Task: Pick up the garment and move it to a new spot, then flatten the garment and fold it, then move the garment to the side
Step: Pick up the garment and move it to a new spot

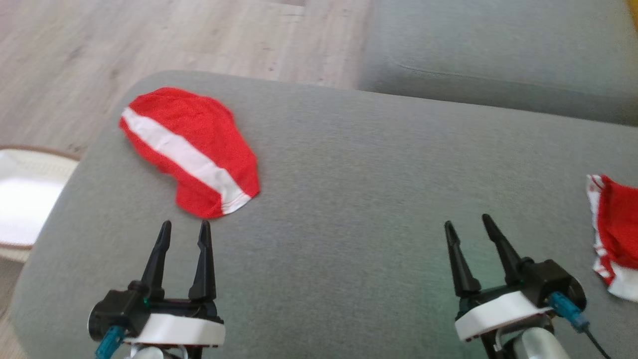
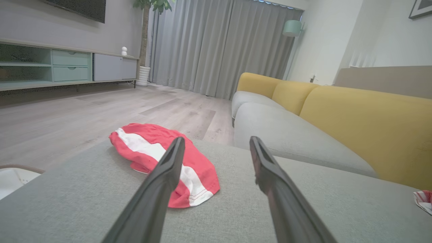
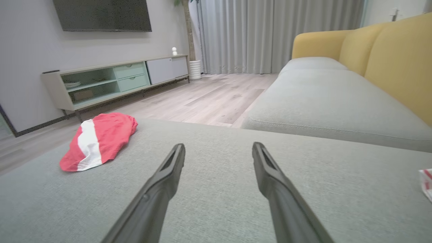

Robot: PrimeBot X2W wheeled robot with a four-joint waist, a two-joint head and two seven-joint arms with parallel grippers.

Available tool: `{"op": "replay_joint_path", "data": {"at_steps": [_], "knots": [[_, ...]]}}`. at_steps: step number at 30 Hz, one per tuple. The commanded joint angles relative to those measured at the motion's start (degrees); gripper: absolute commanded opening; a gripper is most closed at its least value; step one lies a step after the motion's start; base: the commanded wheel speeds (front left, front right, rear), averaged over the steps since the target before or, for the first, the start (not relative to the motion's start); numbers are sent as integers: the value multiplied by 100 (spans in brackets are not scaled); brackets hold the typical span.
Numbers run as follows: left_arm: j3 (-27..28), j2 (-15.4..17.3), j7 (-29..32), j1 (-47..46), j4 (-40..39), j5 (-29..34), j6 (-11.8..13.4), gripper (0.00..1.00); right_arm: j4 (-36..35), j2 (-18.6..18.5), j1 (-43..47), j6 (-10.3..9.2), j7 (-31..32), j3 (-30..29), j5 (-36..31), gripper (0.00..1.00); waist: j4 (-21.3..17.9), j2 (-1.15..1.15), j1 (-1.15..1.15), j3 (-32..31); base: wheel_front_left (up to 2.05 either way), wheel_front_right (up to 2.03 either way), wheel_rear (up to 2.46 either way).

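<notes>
Lying near the cushion's (image 1: 349, 174) far-left corner in head view, garment (image 1: 189, 149) sits just ahead of left gripper (image 1: 185, 225); its and right gripper's (image 1: 468, 222) fingers spread, empty. Left wrist view: cushion edge close, a drag could drop it. Right wrist view: second cloth (image 3: 426, 184) risks wrong pick.

The left gripper (image 1: 185, 224) and the right gripper (image 1: 468, 221) look the same. Each has two long black fingers (image 1: 202, 269) with thin, pointy tips. They grow out of a black block (image 1: 546, 281) with a white band (image 1: 498, 311) under it. A blue plug (image 1: 565, 305) sticks out of each block. A thin black cable (image 1: 595, 344) runs from the right plug. The right arm (image 1: 538, 346) is shiny grey.
</notes>
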Motion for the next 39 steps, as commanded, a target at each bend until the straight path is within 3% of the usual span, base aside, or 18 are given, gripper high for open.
{"op": "replay_joint_path", "data": {"at_steps": [1,11,21,25,29,37,39], "knots": [[220,4,-29,-236,-216,51,10,100,-189,-15,-192,-5,-63,171,34,100,184,0,0,-14,0,0,0],[496,4,-29,-205,-193,121,10,100,-144,-15,-195,-5,-63,443,120,100,479,0,0,-5,0,0,0],[924,51,-29,-473,-187,123,9,100,-138,-15,-355,-5,-63,520,2,100,167,0,0,333,0,0,0],[1038,307,-29,-909,85,280,9,100,-127,-15,-497,-5,-63,485,-170,100,-35,0,0,680,0,0,0],[922,740,58,-1641,837,296,9,100,-160,-15,-684,-5,-63,447,-336,100,-265,0,0,1093,0,0,0],[61,1881,1405,-3130,2286,-392,9,100,-250,-15,-1010,-5,-63,535,-519,100,-676,0,0,1820,0,0,0],[-77,2020,1570,-3255,2462,-428,9,100,-266,-15,-1053,-5,-63,547,-525,100,-730,0,0,1891,0,0,0]]}}
